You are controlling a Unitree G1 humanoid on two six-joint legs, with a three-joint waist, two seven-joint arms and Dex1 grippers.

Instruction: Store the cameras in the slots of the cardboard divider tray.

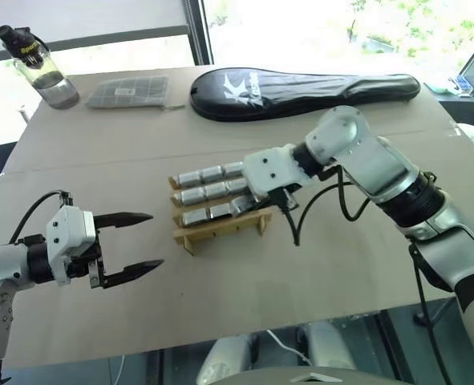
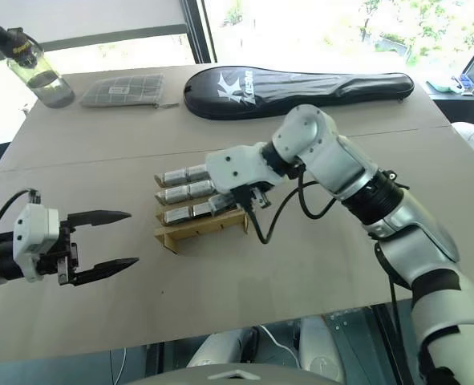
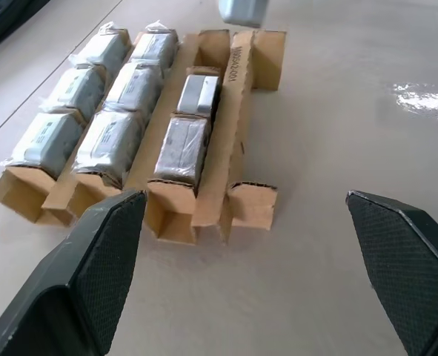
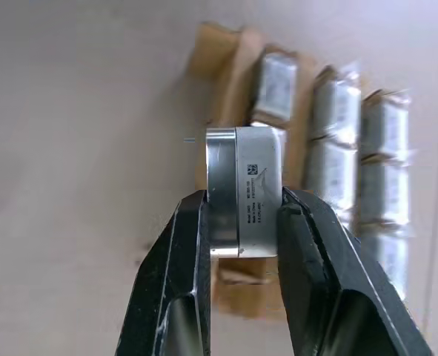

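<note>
in the left eye view, the tray (image 1: 220, 227) sits in the middle of the table (image 1: 341, 281). the right claw (image 1: 262, 200) hangs over the tray's right end. the danger here is a bad drop: if the claw lets go too high or off to one side, the camera could hit a cardboard wall, tip over, or fall on the table. the left claw (image 1: 139, 241) waits to the left of the tray, spread wide, holding nothing.

in the right eye view, most slots look full of cameras (image 2: 180, 192). the free room looks small, so a crooked camera may jam on the wall or bump a neighbor.

in the left wrist view, two rows hold three cameras each. the third row holds two, and its far end slot (image 3: 213, 50) is empty. that is likely the spot to fill. the left claw's fingers (image 3: 93, 274) stand far apart, near the tray but not touching it.

in the right wrist view, the right claw is pinching one camera (image 4: 244, 193) by its sides, up in the air over the tray. the hold covers only the camera's lower part, so it might slip or twist.
</note>
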